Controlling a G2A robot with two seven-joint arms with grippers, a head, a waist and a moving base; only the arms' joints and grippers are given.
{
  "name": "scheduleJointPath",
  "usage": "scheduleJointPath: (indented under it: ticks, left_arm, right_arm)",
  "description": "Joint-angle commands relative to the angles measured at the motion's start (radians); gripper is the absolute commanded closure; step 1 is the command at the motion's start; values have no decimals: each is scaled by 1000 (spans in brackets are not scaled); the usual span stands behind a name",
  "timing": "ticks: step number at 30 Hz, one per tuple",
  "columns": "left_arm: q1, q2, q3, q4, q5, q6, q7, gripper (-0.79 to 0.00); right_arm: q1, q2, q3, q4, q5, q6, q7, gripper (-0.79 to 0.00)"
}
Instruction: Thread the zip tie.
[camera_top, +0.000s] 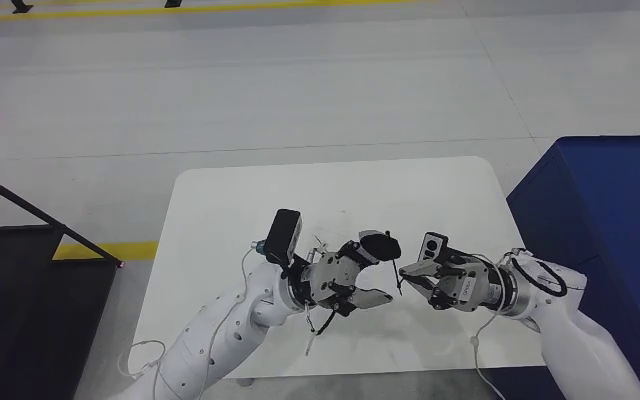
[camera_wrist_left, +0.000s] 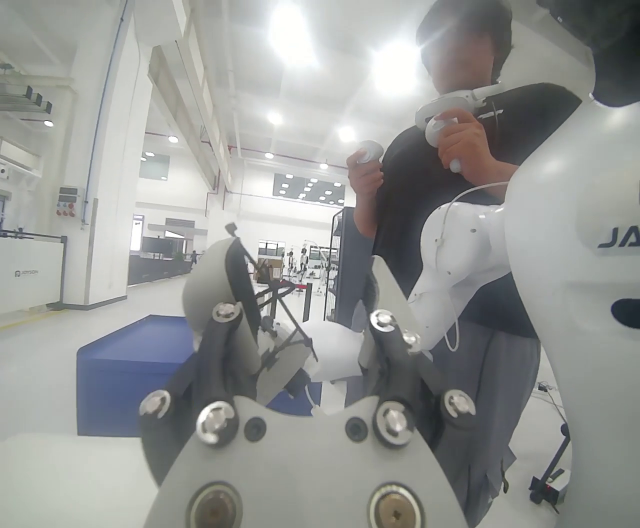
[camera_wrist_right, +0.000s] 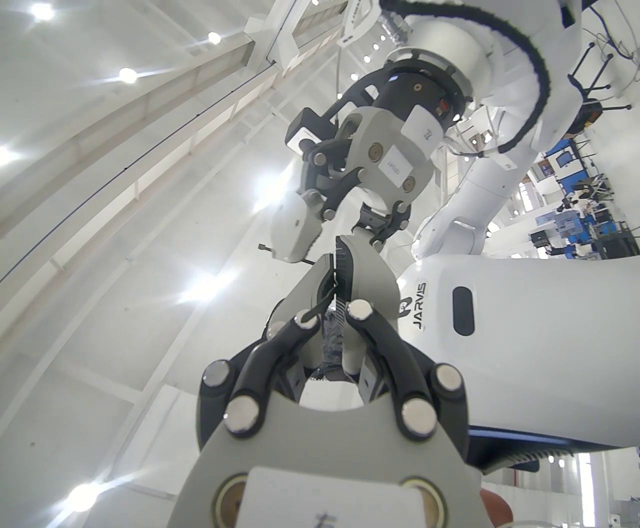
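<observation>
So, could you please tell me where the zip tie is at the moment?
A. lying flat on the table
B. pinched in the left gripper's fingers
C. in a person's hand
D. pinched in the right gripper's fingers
D: the right gripper is shut on the thin black zip tie, held above the table, while the left gripper is open beside it.
</observation>
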Motion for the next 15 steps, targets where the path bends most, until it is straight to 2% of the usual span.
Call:
scheduleJointPath:
  ticks: [1,5,8,12,15]
  left_arm:
    - [-1,5,5,-2,-49,0,27,-785]
    - [-5,6,1,0,-45,0,25,-785]
    - [12,6,-2,-8,-83,16,14,-785]
    - [41,11,11,-13,-340,66,-140,-785]
    - [62,17,49,-60,-648,152,-320,-785]
  right_arm:
    - [0,0,0,0,1,-1,0,0]
    - [0,0,2,1,1,-9,-7,0]
    - [-2,-4,40,5,58,-77,-30,0]
    - [-3,-7,115,21,119,-150,-56,0]
    - [-23,-9,136,10,133,-180,-74,0]
